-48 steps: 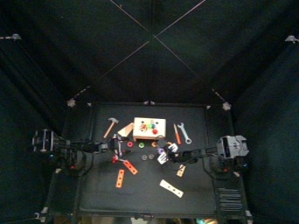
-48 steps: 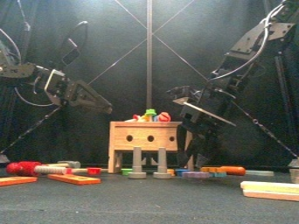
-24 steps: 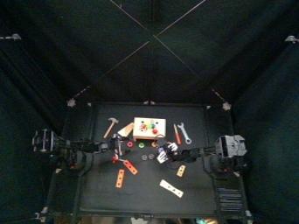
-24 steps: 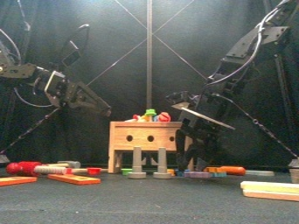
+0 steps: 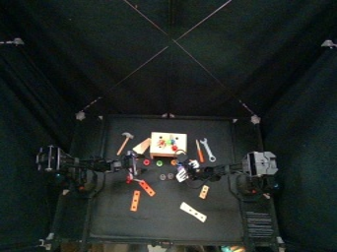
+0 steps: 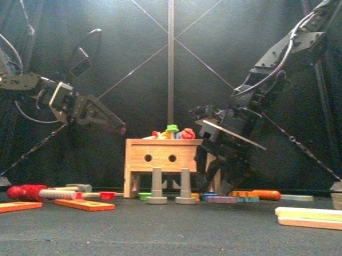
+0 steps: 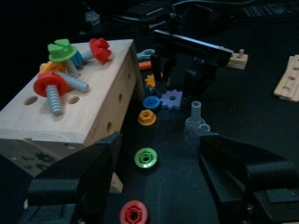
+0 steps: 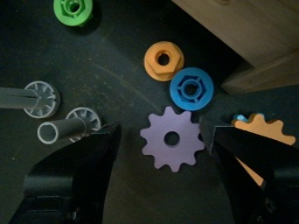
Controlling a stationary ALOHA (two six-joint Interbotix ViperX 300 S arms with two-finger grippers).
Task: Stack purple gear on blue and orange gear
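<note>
R gripper [image 8: 163,144] open over purple gear [image 8: 172,140], half-shadowed.

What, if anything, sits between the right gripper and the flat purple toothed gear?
Nothing visible. In the right wrist view the right gripper hangs open, its jaws either side of the purple gear, which lies flat and bare on the table. The blue nut and orange nut lie just beyond.

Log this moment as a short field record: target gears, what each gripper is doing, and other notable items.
purple gear: flat purple toothed gear on the table, ungrasped
blue nut: round blue nut touching the orange nut
right gripper: open, jaws either side of the purple gear
left gripper: open, holding nothing
wooden block: with coloured bolts lying on it
green nut: lying apart
</note>
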